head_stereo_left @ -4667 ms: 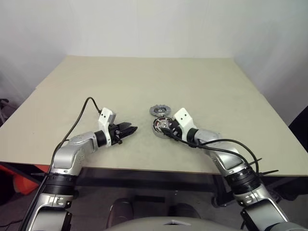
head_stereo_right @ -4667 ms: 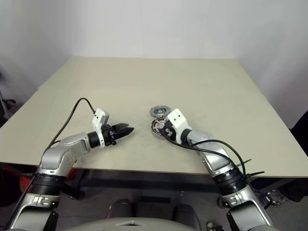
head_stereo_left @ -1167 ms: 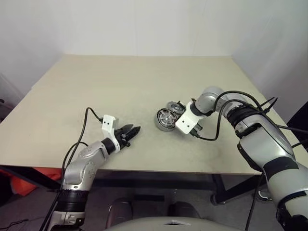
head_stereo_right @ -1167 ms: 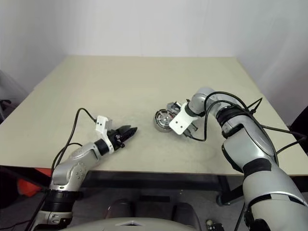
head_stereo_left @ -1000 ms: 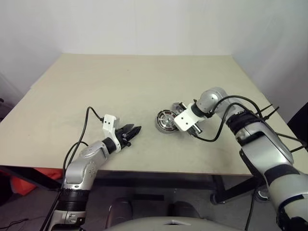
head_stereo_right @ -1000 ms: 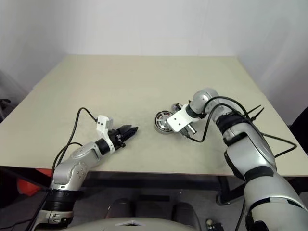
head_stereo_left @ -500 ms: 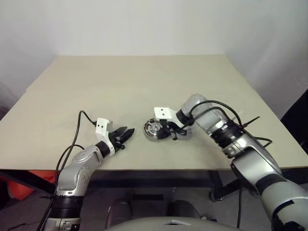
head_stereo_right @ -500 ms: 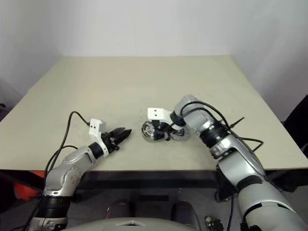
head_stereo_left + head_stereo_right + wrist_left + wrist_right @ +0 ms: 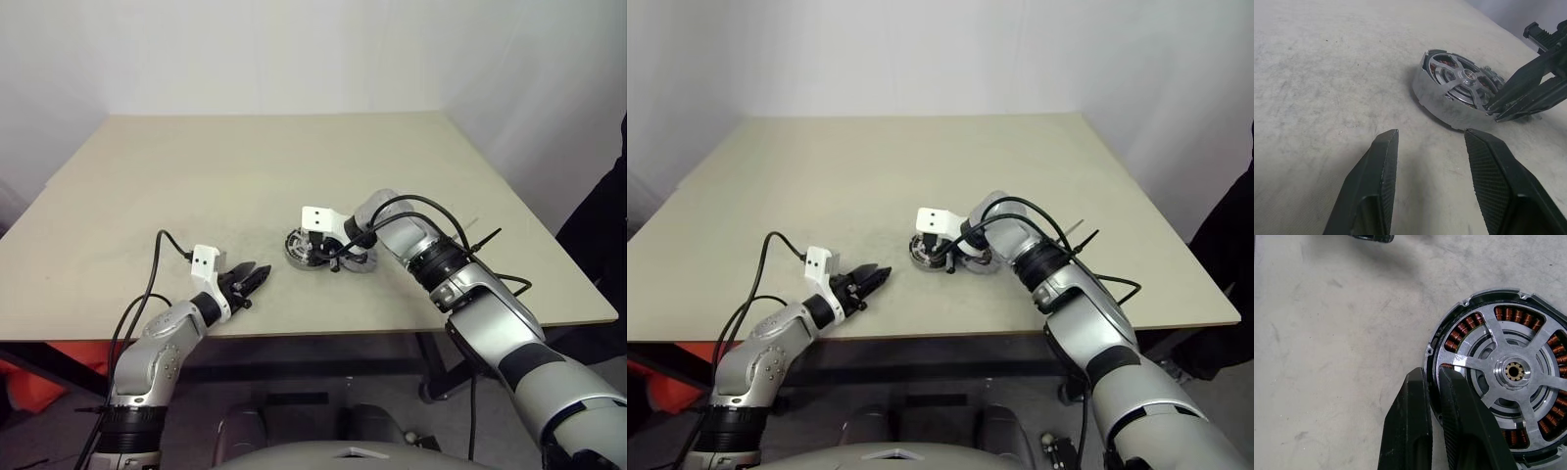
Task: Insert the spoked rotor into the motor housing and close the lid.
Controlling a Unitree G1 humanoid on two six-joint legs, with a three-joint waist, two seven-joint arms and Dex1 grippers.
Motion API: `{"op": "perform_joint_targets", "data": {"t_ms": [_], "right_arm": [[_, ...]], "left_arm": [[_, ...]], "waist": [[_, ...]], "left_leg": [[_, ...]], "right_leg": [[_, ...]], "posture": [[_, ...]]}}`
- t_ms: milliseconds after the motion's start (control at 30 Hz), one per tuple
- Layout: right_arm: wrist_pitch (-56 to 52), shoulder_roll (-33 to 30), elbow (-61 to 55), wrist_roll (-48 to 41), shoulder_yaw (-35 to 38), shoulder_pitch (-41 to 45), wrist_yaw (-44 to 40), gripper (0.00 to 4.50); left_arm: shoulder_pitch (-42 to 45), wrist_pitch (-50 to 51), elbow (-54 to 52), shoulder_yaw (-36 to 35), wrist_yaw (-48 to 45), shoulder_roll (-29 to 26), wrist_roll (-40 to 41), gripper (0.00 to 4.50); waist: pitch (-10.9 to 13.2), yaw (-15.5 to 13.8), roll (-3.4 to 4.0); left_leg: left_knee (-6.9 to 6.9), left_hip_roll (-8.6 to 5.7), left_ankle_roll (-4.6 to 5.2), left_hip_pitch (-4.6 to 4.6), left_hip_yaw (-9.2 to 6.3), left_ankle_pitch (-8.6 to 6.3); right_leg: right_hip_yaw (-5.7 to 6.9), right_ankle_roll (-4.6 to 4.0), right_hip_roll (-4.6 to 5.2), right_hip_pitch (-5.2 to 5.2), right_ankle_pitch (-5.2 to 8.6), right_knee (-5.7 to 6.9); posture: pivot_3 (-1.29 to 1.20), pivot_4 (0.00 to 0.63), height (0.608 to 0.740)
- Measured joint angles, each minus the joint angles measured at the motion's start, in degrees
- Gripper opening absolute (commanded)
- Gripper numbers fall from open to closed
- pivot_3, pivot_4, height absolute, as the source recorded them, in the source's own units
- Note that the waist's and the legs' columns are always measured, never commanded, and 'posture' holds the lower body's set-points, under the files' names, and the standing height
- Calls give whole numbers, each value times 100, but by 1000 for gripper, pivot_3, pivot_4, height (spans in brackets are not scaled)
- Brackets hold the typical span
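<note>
Starting at lower left of the head view, the left gripper [image 9: 250,278] hovers just above the table [image 9: 196,176], jaws about half apart, holding nothing, pointing toward the parts at frame centre. Well apart from it, at centre, sits the housing [image 9: 302,249] flat on the table. The rotor [image 9: 1511,373] looks already seated inside it: in the right wrist view silver spokes and hub lie over the ring of copper windings, inside the dark rim. Whether it is fully down I cannot tell. The right gripper [image 9: 336,262] comes in from the right, angled down, fingers [image 9: 1409,431] nearly closed with only a thin gap, one tip lying over the housing's edge; it seems to clamp the rim, though a mere touch is possible. Just right of the housing, partly behind the right arm, lies the lid [image 9: 359,260], grey and flat on the table, not yet fitted.

Progress, judged: insertion done or close to done; picking up the lid and closing the housing is left.

Count: one housing, one rotor, one lid, two grippers, one table.
</note>
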State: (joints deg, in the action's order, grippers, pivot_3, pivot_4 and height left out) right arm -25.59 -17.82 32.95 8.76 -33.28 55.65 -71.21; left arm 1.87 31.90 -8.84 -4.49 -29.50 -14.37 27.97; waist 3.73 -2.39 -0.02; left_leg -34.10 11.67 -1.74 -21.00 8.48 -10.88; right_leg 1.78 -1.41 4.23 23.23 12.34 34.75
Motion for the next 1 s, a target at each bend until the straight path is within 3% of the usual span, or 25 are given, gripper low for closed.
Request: {"op": "perform_joint_targets", "data": {"t_ms": [100, 300, 433, 800, 933, 1000], "right_arm": [[-37, -62, -137, -16, 147, -1, 38, 1574], [-1172, -600, -2115, -461, 870, -55, -9, 1574], [-1860, -897, -3329, -764, 1309, -523, 219, 1574], [-6169, -134, -5693, -1858, 4549, -2833, 2156, 1574], [-6637, 482, -6519, -2532, 5765, -3658, 2476, 2358], [-6665, 807, -6696, -3046, 6299, -4062, 2811, 3102]], "left_arm": [[38, 8, 1, 5, -4, 0, 0, 2266], [400, 55, 290, -5, -50, -50, 2, 2266], [715, 61, 564, 31, -252, -134, -1, 2266], [1800, 121, 1728, 401, -1024, -308, -112, 2266], [2122, 75, 2106, 510, -1293, -338, -197, 2266], [2241, 50, 2286, 533, -1407, -346, -264, 2266]], "waist": [[3, -10, 1], [2, -87, -2], [-1, -178, -5], [-1, -343, -2], [-3, -383, 0], [-5, -382, 4]], "left_leg": [[0, 0, -2, -3, 3, 1], [-1, -2, -7, 2, 22, 6], [51, -7, -7, -3, 34, 5], [95, -21, -60, 20, 49, 35], [139, -22, -88, 105, 49, 52], [148, -24, -92, 112, 44, 54]], "right_leg": [[-4, -1, 0, 0, -1, 3], [-19, -43, -3, -11, -93, 24], [-16, -56, -7, -1, -80, 4], [-23, -52, -2, 3, -64, 12], [-23, -7, -1, -61, -36, 1], [-30, -6, 0, -56, -35, -3]], "posture": [[0, 0, 740], [0, 0, 740], [0, 0, 740], [0, 0, 740], [0, 0, 740], [0, 0, 740]]}}
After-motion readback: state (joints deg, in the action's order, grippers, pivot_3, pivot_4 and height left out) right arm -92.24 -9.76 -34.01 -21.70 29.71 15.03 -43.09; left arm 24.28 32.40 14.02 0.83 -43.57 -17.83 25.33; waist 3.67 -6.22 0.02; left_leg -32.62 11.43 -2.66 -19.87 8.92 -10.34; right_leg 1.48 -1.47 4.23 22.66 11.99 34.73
